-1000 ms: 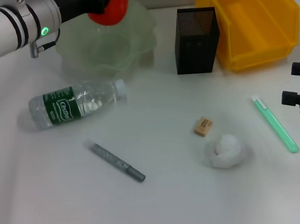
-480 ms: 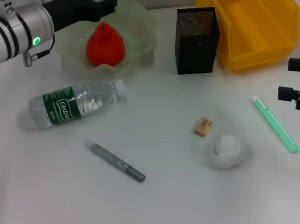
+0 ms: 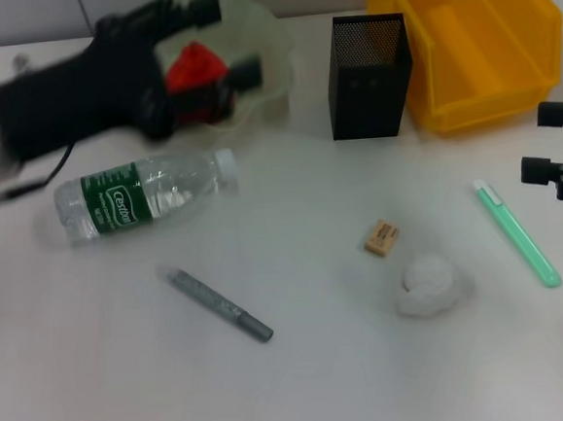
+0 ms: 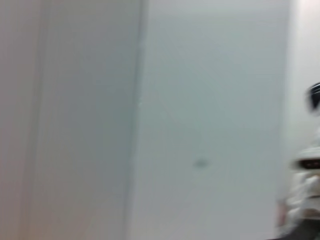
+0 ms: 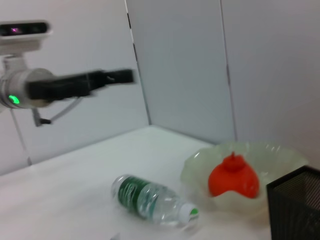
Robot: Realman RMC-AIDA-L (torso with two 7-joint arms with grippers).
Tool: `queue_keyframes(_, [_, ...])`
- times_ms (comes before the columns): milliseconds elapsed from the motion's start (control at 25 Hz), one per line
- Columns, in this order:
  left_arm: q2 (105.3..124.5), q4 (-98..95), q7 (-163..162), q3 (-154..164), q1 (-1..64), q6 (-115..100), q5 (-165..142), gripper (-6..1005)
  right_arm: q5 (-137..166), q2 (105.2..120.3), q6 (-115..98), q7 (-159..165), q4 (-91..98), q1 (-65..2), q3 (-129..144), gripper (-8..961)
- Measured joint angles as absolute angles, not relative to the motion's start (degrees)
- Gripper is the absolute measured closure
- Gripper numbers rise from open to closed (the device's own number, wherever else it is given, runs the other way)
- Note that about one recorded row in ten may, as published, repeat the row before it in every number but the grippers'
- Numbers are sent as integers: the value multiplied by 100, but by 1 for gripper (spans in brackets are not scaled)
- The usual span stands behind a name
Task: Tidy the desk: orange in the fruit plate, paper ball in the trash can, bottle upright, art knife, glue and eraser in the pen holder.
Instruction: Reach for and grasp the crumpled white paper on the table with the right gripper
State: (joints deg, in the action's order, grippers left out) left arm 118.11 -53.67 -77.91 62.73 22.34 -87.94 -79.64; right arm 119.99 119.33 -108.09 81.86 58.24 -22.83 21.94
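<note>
Left tool open, aloft; right tool parked.

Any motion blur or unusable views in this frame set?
Head view: left gripper smeared by motion over the fruit plate, partly covering the orange; desk items sharp. Left wrist view: blurred throughout, only blank wall, nothing usable. Right wrist view: soft, but the bottle and orange are readable, left arm streaked.

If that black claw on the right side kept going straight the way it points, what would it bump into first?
Probably the green pen. The right tool sits at the table's right edge, pointing inward. The pen lies nearest, slightly nearer the robot than the tool's line. If the tool passes above it, the way looks free; height is hard to judge.
</note>
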Motion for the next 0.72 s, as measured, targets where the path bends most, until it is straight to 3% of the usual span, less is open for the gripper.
queue_keyframes(280, [11769, -4963, -6903, 5715, 1454, -10364, -7997, 175, 12382, 11950, -11062, 9988, 7549, -2355, 3386, 210])
queue_keyframes(720, [11582, -4102, -6349, 5688, 1186, -10460, -8221, 175, 14695, 11902, -11738, 13006, 8551, -3836, 6120, 216])
